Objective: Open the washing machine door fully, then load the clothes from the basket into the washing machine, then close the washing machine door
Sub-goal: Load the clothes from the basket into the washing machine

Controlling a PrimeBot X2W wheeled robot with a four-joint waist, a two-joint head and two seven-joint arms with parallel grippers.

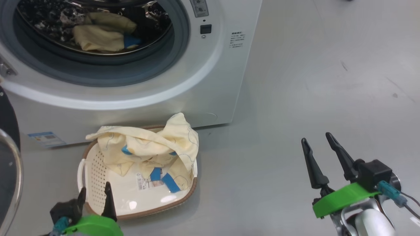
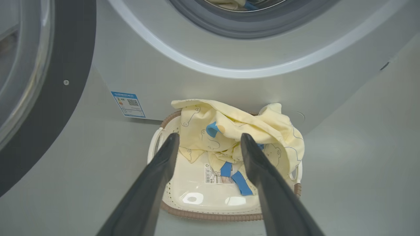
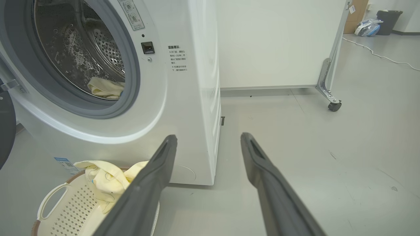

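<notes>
The washing machine [image 1: 210, 82] was seen standing on the grey floor [image 1: 311, 82], its round opening turned toward the robot and the steel drum [image 1: 49, 19] exposed. The washing machine door [image 1: 8, 157] was swung wide to the robot's left, so that only its black rim and part of the glass were caught at the edge of the head view. The basket [image 1: 95, 173] was set on the floor just in front of the machine's base, its long axis laid roughly along the machine's front. The clothes [image 1: 147, 144] were heaped in the half of the basket nearer the machine and draped over that rim, the ridge of the heap lying along the basket's long axis. A further pale yellow piece [image 1: 98, 36] was lying low in the drum. The left gripper [image 1: 95, 186] was held just over the basket's near rim, fingers spread and pointed at the clothes, nothing grasped. The right gripper [image 1: 315, 137] was held well apart to the right over bare floor, likewise spread and empty.
</notes>
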